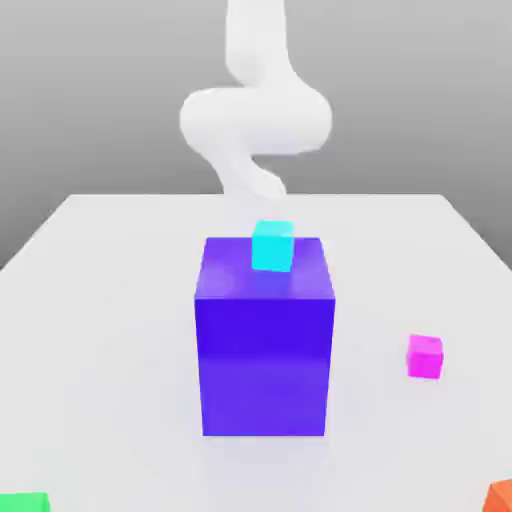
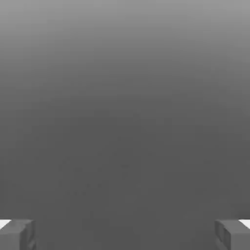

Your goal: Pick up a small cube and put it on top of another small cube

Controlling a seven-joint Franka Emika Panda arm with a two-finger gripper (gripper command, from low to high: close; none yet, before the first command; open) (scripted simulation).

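The small magenta cube (image 1: 425, 356) lies on the white table (image 1: 100, 330), toward the exterior view's right and apart from everything else. A small cyan cube (image 1: 272, 246) rests on top of the big blue-violet block (image 1: 265, 360) at the table's middle. The white arm (image 1: 255, 115) curls behind that block, far from the magenta cube. In the hand view my gripper (image 2: 125, 237) is open: its two grey fingertips (image 2: 17, 235) stand wide apart, with nothing between them and plain grey background beyond.
A green piece (image 1: 22, 502) pokes in at the front corner on the exterior view's left. An orange piece (image 1: 500, 496) sits at the front corner on its right. The tall block stands between the arm and the table's front.
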